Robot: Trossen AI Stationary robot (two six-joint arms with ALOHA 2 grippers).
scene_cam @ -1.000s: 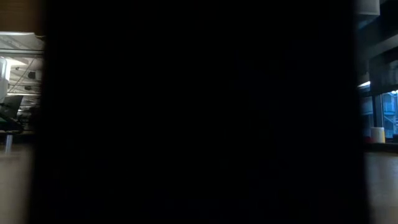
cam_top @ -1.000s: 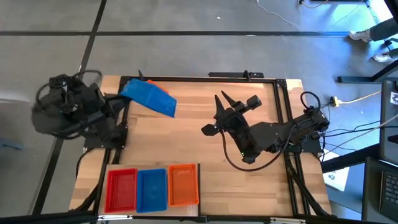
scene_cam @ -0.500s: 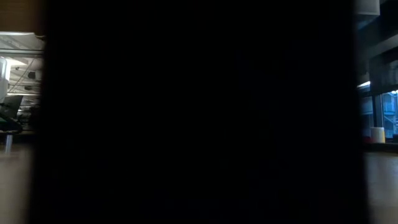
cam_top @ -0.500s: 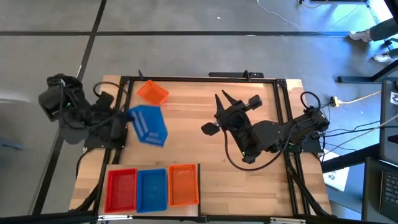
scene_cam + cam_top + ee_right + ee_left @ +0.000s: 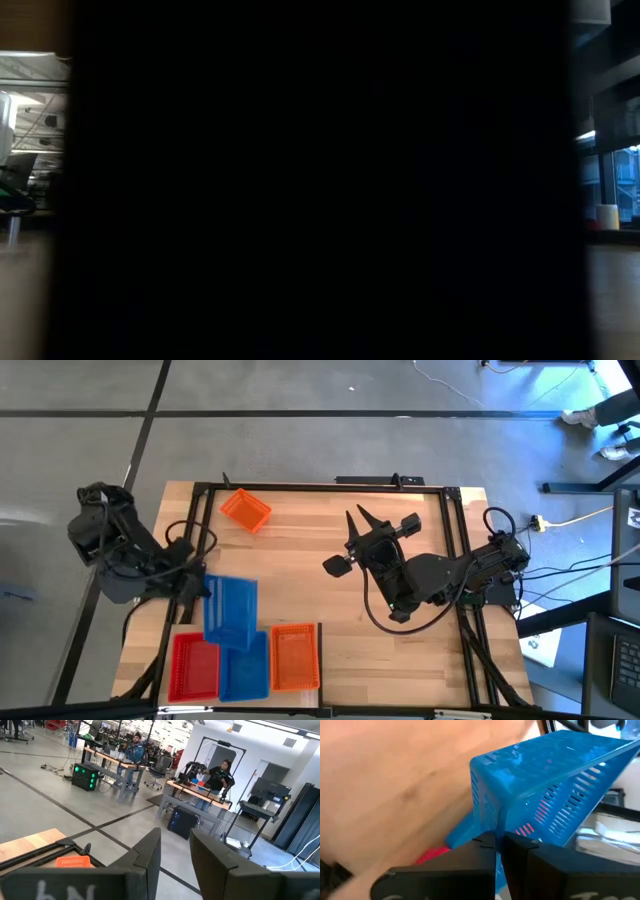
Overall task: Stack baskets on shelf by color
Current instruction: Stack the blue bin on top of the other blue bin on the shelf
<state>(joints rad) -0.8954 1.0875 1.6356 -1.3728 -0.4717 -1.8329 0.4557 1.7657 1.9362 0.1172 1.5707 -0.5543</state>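
My left gripper [image 5: 203,592] is shut on a blue basket [image 5: 230,610] and holds it over the near-left of the table, partly above the baskets on the shelf. It also shows in the left wrist view [image 5: 540,785]. On the pale shelf [image 5: 320,652] stand a red basket [image 5: 194,670], a blue basket [image 5: 245,672] and an orange basket [image 5: 294,658], side by side on their bottoms. Another orange basket [image 5: 245,510] rests on the table at the far left. My right gripper [image 5: 378,528] is open and empty above the table's middle. My left gripper pinches the blue basket's slotted side wall near a corner [image 5: 496,822] between its two fingers [image 5: 520,851]. It comes at the wall from the table's left side. The basket is lifted clear and tilted, above the red and blue baskets on the shelf.
The table's black frame [image 5: 320,486] runs along its far and side edges. The low view is blocked by something dark close to the camera. Bare wood lies between the shelf and my right arm [image 5: 440,575].
My left gripper has carried the blue basket from the table's far left toward the near edge, until it is over the shelf. The basket has turned about on the way. The orange basket that it covered at the far left now shows in full.
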